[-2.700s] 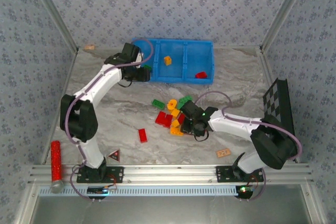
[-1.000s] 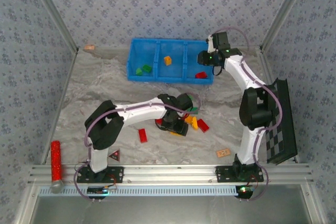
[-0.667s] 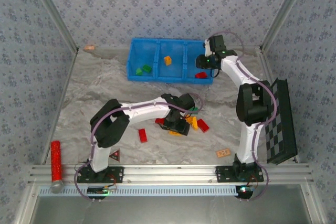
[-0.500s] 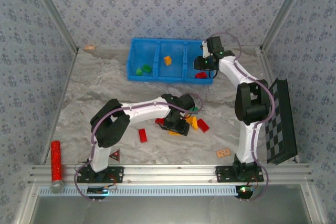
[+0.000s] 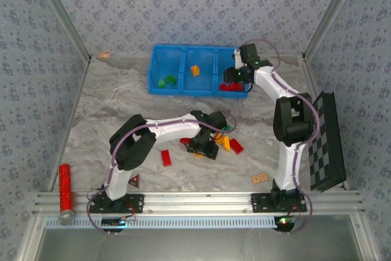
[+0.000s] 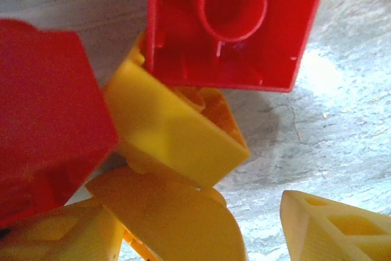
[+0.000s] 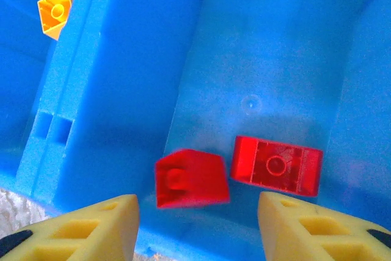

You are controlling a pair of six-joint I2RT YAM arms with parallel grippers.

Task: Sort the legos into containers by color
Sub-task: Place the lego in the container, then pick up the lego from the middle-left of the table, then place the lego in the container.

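The left gripper (image 5: 204, 147) covers part of the legos (image 5: 226, 143); a red brick (image 6: 235, 29) is cut by the top edge.

Red cylinder (image 5: 64, 183) near-left, red/black triangle (image 5: 132, 181) to its right, tan tile (image 5: 260, 178) near-right (checkerboard (image 5: 324, 142) at rt wall).

Arms: the left arm (image 5: 165, 128) and the right arm (image 5: 275, 88) are smooth white tubes.
Joints: fat black lumps at every bend.
Cables: a thin purple-grey wire (image 5: 263, 42) loops along each arm.
Bases: black blocks (image 5: 116, 203) bolted on a silver rail (image 5: 195, 200), each with what may be a tiny green light.
Fingers: yellow plastic fingers (image 7: 91, 227) with hollow three-sided pockets.
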